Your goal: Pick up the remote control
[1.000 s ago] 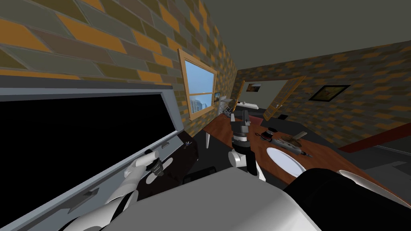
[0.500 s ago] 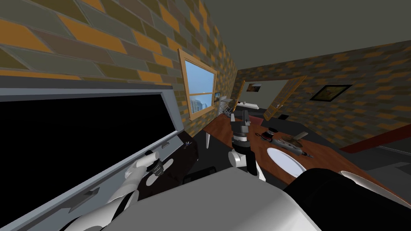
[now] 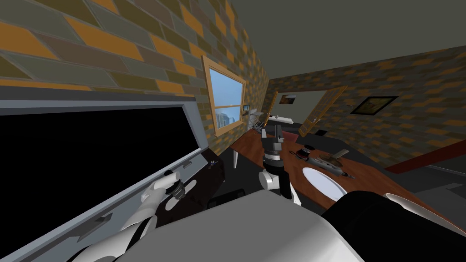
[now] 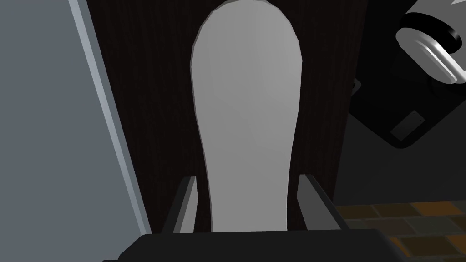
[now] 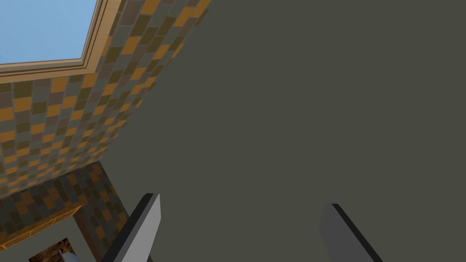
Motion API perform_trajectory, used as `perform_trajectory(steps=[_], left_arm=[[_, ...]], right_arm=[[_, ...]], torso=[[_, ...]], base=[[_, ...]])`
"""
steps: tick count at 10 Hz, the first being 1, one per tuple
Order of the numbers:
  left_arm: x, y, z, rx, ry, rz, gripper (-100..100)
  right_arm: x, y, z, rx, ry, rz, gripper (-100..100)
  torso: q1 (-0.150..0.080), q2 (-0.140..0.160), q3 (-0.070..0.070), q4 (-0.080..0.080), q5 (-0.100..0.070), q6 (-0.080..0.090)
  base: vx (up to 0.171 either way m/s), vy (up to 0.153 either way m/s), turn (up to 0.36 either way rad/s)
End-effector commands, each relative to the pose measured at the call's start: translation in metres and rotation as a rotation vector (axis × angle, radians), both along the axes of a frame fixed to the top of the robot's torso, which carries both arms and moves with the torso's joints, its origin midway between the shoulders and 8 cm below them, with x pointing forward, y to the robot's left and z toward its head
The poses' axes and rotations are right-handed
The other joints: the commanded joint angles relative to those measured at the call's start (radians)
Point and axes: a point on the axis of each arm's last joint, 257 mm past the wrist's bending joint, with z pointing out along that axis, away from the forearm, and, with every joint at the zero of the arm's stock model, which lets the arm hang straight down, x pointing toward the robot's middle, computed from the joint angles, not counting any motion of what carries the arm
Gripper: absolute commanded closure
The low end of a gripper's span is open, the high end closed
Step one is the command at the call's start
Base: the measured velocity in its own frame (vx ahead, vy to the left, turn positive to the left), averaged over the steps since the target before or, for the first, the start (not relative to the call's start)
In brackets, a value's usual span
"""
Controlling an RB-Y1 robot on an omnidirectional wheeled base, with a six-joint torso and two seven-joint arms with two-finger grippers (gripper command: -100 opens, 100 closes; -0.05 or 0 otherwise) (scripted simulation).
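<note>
The left gripper [image 4: 247, 179] straddles the remote control [image 4: 245, 104] on the dark desk [image 4: 150, 113]; pinching or not, I cannot tell. A loose hold could let it slip. The right gripper [image 5: 241, 200] stands spread.

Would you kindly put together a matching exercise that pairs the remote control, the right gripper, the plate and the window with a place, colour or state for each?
Things:
1. remote control
2. right gripper
3. plate
4. window

Descriptions:
A. white, resting on the brown table
B. set in the brick wall, showing blue sky
C. open, held upright in the air
D. light grey, lying on a dark surface at the left gripper

Pairs: 1-D, 2-C, 3-A, 4-B
</note>
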Motion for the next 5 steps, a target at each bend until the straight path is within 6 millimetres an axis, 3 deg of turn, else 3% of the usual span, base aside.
perform_trajectory(steps=[1,4,5], left_arm=[[0.0036,0.0007,0.0072,-0.002,0.004,0.001,100],[0.008,0.0031,0.0136,-0.002,0.003,0.002,100],[0.0082,0.0033,0.0143,-0.002,0.004,0.002,0]], right_arm=[[0.0,0.0,0.0,0.0,0.0,0.0,0],[0.0,0.0,0.0,0.0,0.0,0.0,0],[0.0,0.0,0.0,0.0,0.0,0.0,0]], torso=[[0.0,0.0,0.0,0.0,0.0,0.0],[0.0,0.001,0.0,0.0,0.0,0.0],[-0.001,0.001,0.0,0.0,0.0,0.0]], base=[[-0.007,0.006,-0.019],[-0.003,0.003,-0.01],[0.0,0.0,0.0]])
